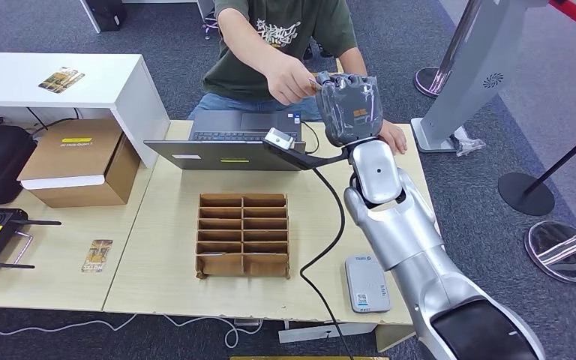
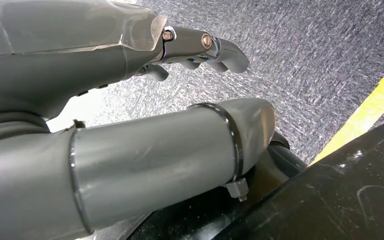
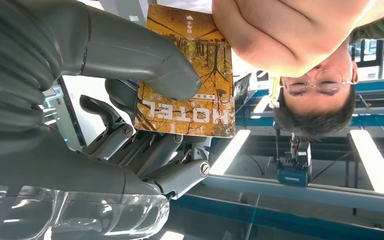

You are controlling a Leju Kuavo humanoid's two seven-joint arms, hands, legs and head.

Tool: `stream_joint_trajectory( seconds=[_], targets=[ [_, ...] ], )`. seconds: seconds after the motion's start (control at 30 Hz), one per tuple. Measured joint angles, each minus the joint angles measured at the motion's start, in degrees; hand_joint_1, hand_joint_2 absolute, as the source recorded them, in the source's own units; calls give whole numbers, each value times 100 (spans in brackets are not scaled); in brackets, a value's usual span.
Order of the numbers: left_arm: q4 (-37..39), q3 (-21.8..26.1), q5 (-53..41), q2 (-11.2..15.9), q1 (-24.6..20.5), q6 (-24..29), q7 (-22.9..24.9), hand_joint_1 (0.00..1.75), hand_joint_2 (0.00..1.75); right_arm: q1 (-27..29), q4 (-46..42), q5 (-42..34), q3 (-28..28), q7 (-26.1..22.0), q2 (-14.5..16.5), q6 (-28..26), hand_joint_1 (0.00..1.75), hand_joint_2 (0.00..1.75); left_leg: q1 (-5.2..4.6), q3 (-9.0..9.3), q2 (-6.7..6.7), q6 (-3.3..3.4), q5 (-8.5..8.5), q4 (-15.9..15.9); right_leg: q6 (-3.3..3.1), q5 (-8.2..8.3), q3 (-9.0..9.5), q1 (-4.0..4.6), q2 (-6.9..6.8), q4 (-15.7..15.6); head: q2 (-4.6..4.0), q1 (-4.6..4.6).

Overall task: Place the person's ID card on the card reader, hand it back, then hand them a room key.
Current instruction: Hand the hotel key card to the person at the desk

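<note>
A: Handover under way: the right robot hand [image 3: 125,125] is raised across the bench [image 1: 157,255] and pinches the room key [image 3: 187,75] between thumb and fingers.

B: And the person?

A: The person's hand [image 3: 285,30] has already closed on the card's far edge, just beyond the robot hand.

B: So how to finish cleanly?

A: I'd hold the arm steady and ease the thumb off only once their pull is firm.

B: The left robot hand [image 2: 190,47]?

A: It hangs over the carpet, fingers loosely apart, holding nothing.
</note>
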Motion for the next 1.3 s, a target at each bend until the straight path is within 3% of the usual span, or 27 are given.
stream_joint_trajectory(
  seconds=[0.07, 0.2, 0.27, 1.3],
  targets=[
    [0, 0, 12, -1, 0, 0, 0, 0, 0, 0, 0, 2, 0, 1, 2, 10, 164, 175, 0, 0, 0, 0, 0, 0, 0, 0, 0, 0, 0, 0, 0, 0],
    [0, 0, 38, -2, 0, 1, 0, 0, 0, 0, 0, 3, 0, 8, 13, 9, 10, 175, 0, 0, 1, 0, 0, 0, 0, 0, 0, 0, 0, 0, 0, 0],
    [0, 0, 47, -2, 0, 2, 1, 0, 0, 0, 0, 3, 0, 8, 16, 2, 0, 175, 0, 0, 2, 0, 0, 0, 0, 0, 0, 0, 1, 0, 0, 0],
    [0, 0, 69, -2, 0, -2, 26, 0, 0, 8, -2, 19, -22, 78, 61, -137, 0, 175, 0, 1, 3, 0, 0, 0, 0, 0, -3, 0, 3, 0, 0, 0]
  ],
)
